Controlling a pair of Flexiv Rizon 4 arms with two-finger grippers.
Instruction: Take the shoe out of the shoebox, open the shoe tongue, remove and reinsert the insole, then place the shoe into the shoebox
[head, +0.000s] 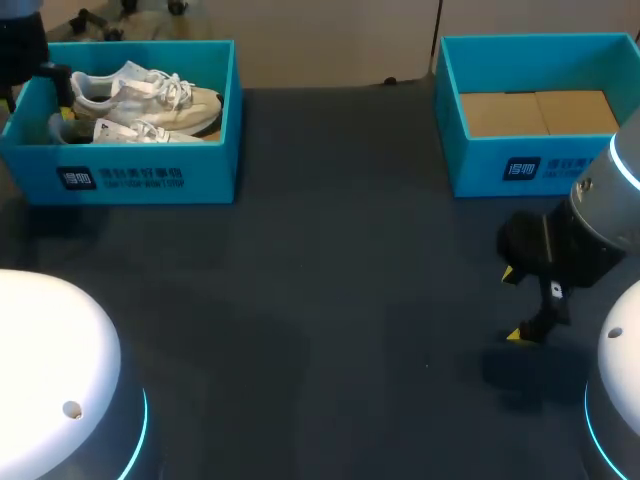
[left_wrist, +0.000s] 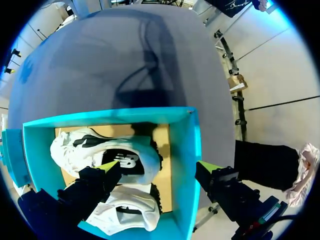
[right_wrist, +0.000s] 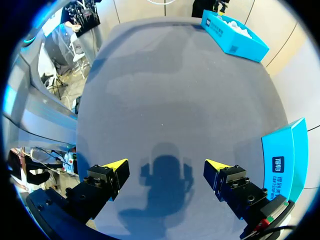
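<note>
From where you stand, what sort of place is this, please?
Probably a robot lab workbench, not a shop: a dark table, a blue shoebox holding white shoes, a second shoebox without shoes, and my right arm above the table.

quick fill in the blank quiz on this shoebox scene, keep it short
1. The left shoebox holds ___ white shoes.
2. The right shoebox is ___.
3. The right gripper hangs over the bare table with its fingers ___.
4. The left gripper hangs above the ___ shoebox.

Missing words: two; empty; open; left
</note>
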